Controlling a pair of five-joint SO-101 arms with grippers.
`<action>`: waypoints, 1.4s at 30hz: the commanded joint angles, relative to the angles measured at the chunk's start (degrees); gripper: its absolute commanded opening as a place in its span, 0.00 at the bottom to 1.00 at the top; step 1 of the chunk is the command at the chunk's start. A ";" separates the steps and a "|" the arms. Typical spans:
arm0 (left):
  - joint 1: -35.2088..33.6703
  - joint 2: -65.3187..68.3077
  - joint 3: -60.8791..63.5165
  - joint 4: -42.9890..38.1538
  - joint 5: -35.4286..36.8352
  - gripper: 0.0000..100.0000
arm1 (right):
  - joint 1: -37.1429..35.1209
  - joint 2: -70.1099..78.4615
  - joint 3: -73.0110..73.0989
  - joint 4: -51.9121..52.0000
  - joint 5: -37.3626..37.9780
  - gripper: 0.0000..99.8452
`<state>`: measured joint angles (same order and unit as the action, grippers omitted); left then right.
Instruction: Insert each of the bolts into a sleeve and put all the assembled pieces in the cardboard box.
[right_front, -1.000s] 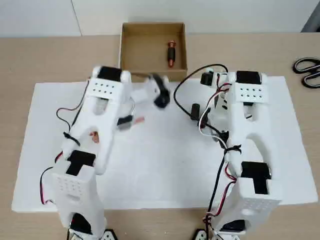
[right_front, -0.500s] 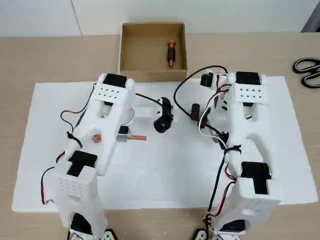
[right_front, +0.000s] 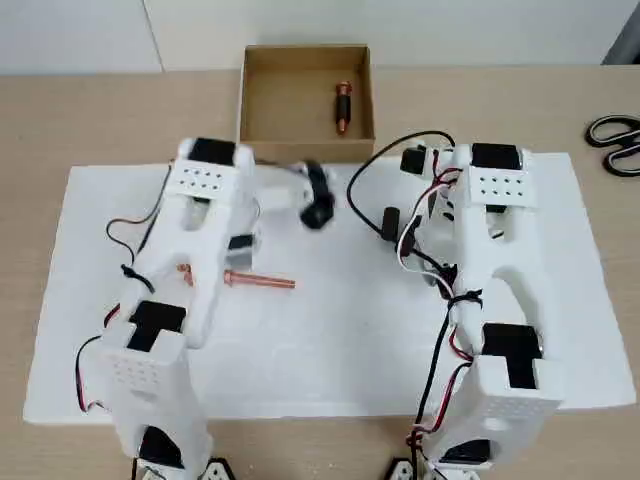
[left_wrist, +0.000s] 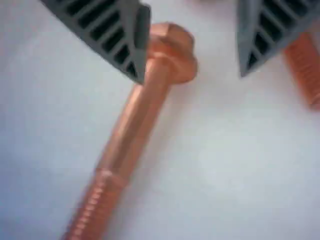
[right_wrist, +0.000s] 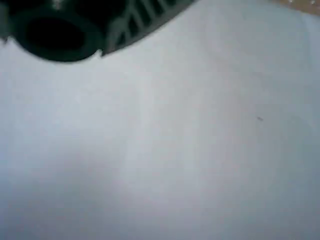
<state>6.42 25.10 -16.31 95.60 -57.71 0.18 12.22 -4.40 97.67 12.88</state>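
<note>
The left end effector (left_wrist: 192, 72), jaws spread, has drawn back off the long copper-coloured metal bolt (right_front: 260, 281), now loose on the white sheet (right_front: 350, 330) and still unsleeved.

A pale wooden table (right_front: 90, 120) carries a white sheet (right_front: 340, 340) across its middle. A white wall (right_front: 480, 30) runs along 12 o'clock; black-handled scissors (right_front: 615, 140) lie on bare wood at 2 o'clock.
</note>
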 joint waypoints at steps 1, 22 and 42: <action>-0.79 -3.87 -8.22 0.79 19.96 0.12 | 0.22 -0.66 -0.26 1.10 0.09 0.00; -0.97 -28.22 -11.74 4.84 94.86 0.11 | 0.13 -0.66 -0.26 1.01 0.00 0.00; 1.58 -29.27 39.78 -23.56 118.33 0.12 | 0.04 -0.66 -0.26 1.10 -1.05 0.00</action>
<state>8.00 -4.70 22.02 73.54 56.04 0.18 12.22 -4.40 97.67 12.79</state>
